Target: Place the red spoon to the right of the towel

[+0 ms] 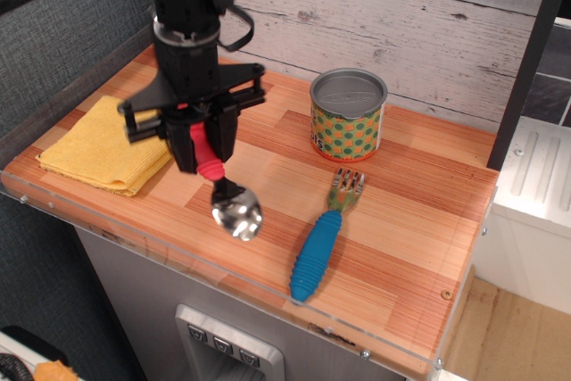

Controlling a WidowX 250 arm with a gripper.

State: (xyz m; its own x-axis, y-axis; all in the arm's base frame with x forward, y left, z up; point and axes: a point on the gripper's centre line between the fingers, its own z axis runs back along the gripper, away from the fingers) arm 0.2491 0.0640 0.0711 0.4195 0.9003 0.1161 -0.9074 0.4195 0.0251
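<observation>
My gripper (203, 146) is shut on the red spoon (223, 186), gripping its ribbed red handle. The spoon hangs tilted, its shiny silver bowl (237, 214) low over the wooden table, down and to the right. The yellow folded towel (103, 146) lies at the table's left side, partly hidden behind the gripper. The spoon sits just right of the towel's right edge; I cannot tell if the bowl touches the table.
A patterned open can (349, 115) stands at the back centre. A blue-handled fork (323, 238) lies right of the spoon. A clear acrylic rim (178, 256) lines the front edge. A dark post (174, 6) stands at the back left.
</observation>
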